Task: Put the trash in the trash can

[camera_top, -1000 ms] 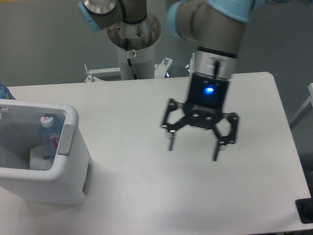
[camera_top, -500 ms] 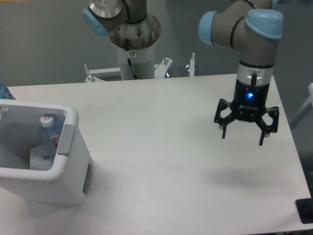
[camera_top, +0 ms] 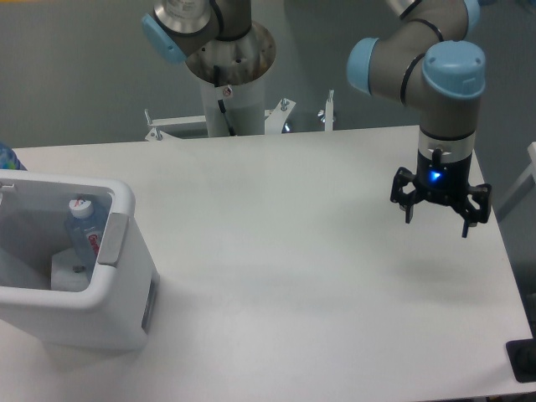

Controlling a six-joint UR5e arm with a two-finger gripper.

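The white counter (camera_top: 276, 251) fills most of the view, with the robot's column standing behind its far edge. At the left front sits the trash can (camera_top: 126, 310), a boxy white bin with a thick rounded rim and a grey panel on its side. The arm (camera_top: 448, 92) reaches over the counter's right side, elbow high, wrist pointing down at a slant. Below it hangs the tool (camera_top: 437, 219), a blue light glowing on its body; its two fingers are spread wide, holding nothing and touching nothing, and they are clear of the counter. Inside the bin stands the bottle (camera_top: 84, 230), white cap up, leaning at the right wall; the wrapper cannot be made out. Compared with a second ago, the tool has travelled from the middle of the counter to its right edge, far from the bin, fingers as wide as before. The bottle and bin have not moved.
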